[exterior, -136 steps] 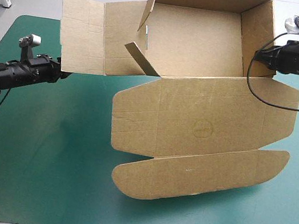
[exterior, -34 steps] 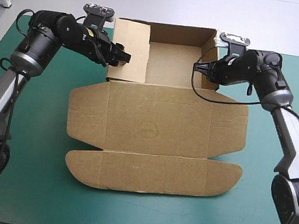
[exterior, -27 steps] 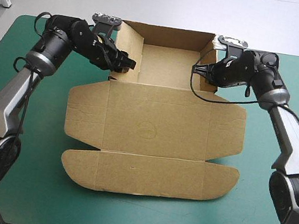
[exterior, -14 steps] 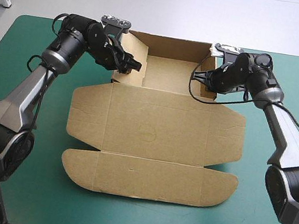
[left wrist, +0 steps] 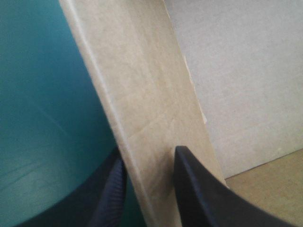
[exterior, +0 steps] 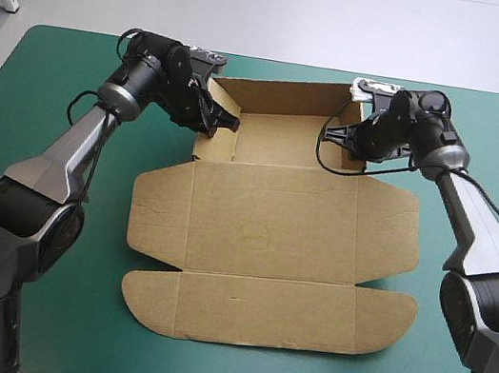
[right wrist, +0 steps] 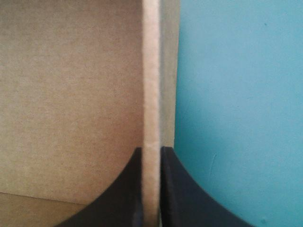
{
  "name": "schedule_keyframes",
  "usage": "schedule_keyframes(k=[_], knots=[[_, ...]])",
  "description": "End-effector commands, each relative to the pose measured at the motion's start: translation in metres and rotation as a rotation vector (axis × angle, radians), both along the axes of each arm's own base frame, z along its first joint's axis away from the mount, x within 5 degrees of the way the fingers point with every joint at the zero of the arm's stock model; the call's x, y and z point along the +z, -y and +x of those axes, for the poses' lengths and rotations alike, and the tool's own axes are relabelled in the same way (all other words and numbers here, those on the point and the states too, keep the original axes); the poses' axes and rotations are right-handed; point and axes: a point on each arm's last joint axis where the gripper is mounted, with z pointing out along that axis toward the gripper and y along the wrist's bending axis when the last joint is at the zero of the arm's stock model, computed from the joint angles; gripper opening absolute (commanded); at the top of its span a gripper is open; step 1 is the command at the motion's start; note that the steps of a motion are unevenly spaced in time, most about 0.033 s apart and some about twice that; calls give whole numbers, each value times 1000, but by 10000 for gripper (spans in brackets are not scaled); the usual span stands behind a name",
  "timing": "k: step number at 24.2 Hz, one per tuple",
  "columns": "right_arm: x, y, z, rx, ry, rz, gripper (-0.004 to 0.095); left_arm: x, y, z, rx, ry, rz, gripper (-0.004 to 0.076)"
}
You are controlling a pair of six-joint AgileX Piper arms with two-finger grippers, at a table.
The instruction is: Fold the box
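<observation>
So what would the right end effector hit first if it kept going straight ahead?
The box's right wall: the right end effector is shut on it and it runs straight ahead. Past that probably the teal-green table, depth unclear.

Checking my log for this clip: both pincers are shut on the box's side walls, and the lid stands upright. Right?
Not quite. The lid lies flat on the table cover, as the high view shows. Only the right pincer is shut on a side wall of the box; the left pincer is part open around the other.
</observation>
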Motion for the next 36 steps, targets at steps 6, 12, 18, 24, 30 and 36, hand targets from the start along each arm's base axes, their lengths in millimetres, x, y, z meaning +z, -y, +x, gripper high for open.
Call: schedule_keyframes(k=[6, 12, 18, 24, 30, 36], knots=[[39, -7, -6, -10, 134, 140, 0, 32, 9, -8, -42, 111, -86, 441], [28, -11, -3, -5, 89, 152, 0, 34, 7, -4, -7, 159, -66, 402], [27, -12, -1, -14, 97, 156, 0, 21, 6, 3, 15, 141, -32, 111], [27, -8, -3, -15, 64, 110, 0, 7, 7, 12, 109, 119, -55, -10], [25, -8, 1, 21, 33, 53, 0, -21, 4, 13, 98, -19, 52, -10], [-10, -12, 14, 47, -78, 11, 0, -20, 4, 13, 77, -5, 56, -10]])
